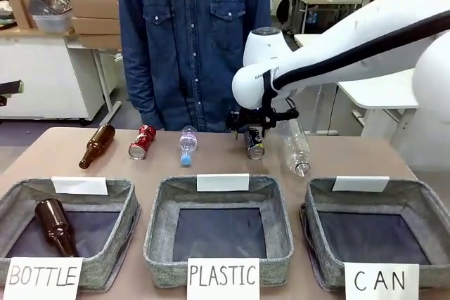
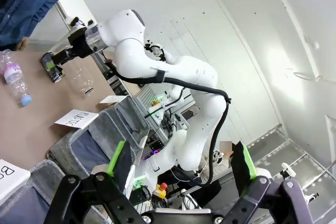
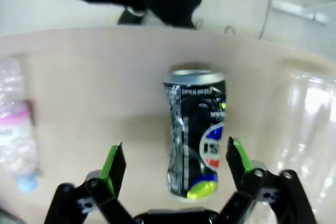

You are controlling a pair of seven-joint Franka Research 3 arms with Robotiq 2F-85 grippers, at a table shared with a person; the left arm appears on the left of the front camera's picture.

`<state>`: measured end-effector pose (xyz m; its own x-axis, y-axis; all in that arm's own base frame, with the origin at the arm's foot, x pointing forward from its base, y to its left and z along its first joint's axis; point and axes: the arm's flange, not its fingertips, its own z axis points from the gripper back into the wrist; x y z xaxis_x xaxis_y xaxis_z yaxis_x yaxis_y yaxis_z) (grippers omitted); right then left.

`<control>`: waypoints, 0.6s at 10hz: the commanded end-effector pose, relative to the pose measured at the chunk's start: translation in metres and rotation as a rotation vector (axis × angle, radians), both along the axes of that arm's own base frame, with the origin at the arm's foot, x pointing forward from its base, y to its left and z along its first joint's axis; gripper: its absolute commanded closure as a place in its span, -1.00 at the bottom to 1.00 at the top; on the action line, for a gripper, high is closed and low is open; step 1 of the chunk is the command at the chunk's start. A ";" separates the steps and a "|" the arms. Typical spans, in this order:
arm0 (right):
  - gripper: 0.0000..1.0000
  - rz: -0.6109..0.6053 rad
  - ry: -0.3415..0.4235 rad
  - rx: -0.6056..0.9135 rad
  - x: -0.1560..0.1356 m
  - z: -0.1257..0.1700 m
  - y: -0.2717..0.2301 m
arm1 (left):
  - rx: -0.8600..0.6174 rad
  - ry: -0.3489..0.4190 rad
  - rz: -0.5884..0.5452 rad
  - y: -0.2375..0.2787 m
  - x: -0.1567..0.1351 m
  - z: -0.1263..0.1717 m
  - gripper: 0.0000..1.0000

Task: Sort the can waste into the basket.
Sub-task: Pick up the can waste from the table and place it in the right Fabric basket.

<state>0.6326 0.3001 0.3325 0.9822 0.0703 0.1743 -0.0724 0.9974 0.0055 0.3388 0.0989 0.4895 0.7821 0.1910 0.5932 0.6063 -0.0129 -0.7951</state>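
Observation:
A black can (image 1: 254, 143) with a silvery pattern lies on its side at the far middle of the table. My right gripper (image 1: 252, 126) hangs just above it, open; in the right wrist view the black can (image 3: 195, 137) lies between the spread fingers (image 3: 113, 164), untouched. A shiny red can (image 1: 142, 141) lies farther left on the table. The grey basket (image 1: 415, 201) with the CAN card (image 1: 380, 280) stands at the front right, holding nothing. My left gripper (image 2: 181, 163) is open in the air, off the table, with nothing between its fingers.
A brown bottle (image 1: 96, 146) and a small clear bottle (image 1: 187, 145) lie in the far row; a larger clear bottle (image 1: 297, 149) lies right beside the black can. Baskets marked PLASTIC (image 1: 158, 223) and BOTTLE (image 1: 126, 198) stand front middle and left, the latter holding a brown bottle (image 1: 55, 226). A person stands across the table.

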 end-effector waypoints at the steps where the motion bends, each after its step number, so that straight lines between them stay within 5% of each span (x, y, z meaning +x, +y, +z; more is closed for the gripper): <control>1: -1.00 -0.036 0.026 -0.071 0.017 -0.011 0.005 | -0.020 -0.028 -0.002 0.000 0.001 0.002 -1.00; 5: -1.00 -0.019 0.056 -0.057 0.013 -0.020 0.003 | -0.020 -0.028 -0.002 0.000 0.001 0.002 -1.00; 6: -0.72 -0.019 0.045 -0.065 0.013 -0.020 0.001 | -0.020 -0.028 -0.002 0.000 0.001 0.002 -1.00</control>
<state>0.6439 0.3024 0.3089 0.9906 0.0707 0.1175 -0.0670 0.9971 -0.0350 0.3388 0.0989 0.4896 0.7819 0.1909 0.5934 0.6065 -0.0130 -0.7950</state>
